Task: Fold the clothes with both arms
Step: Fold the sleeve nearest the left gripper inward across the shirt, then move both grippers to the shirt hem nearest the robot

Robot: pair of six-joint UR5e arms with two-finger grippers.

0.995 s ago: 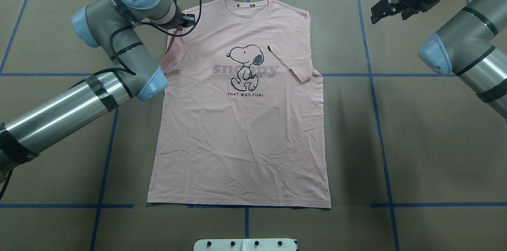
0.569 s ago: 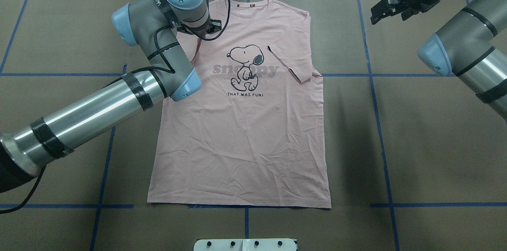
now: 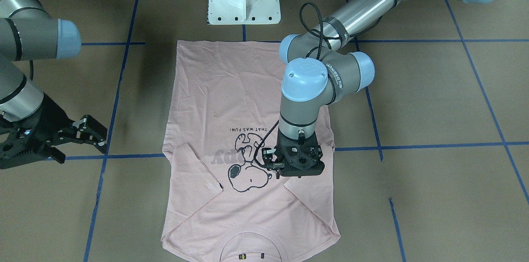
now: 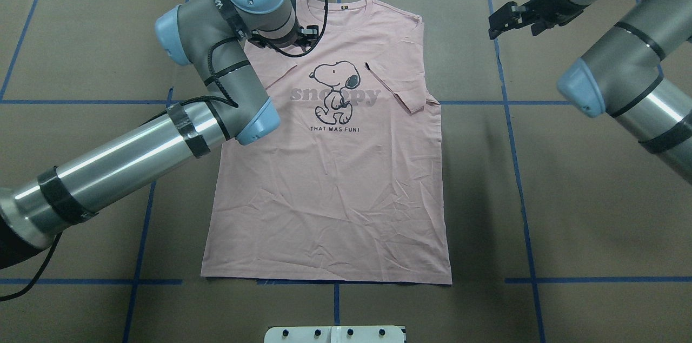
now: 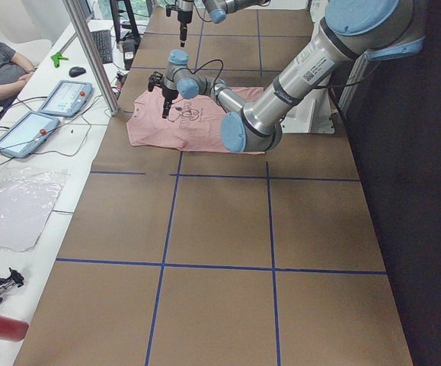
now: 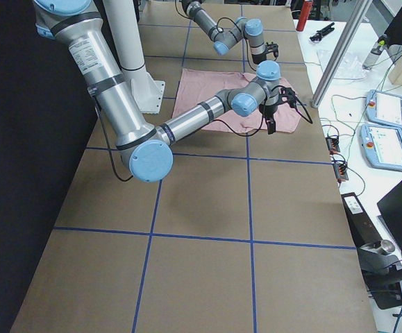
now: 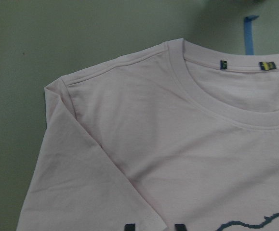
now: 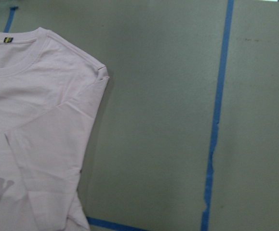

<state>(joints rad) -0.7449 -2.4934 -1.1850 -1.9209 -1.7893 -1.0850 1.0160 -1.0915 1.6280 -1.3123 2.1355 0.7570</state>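
Pale pink cartoon-dog T-shirt (image 4: 335, 186) flat on the brown worktop (image 4: 567, 197), print up, both sleeves folded inward. Left hand (image 3: 296, 167) low over the folded sleeve near the collar, fingertips slightly parted, gripping nothing. Right hand (image 4: 493, 25) spread wide and empty, out beside the other shoulder.

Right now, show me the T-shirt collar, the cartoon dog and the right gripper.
T-shirt collar (image 7: 264, 122): left wrist view, front neckband.
cartoon dog (image 4: 334, 91): overhead view, its body.
right gripper (image 4: 498, 21): overhead view, midway between fingertips.
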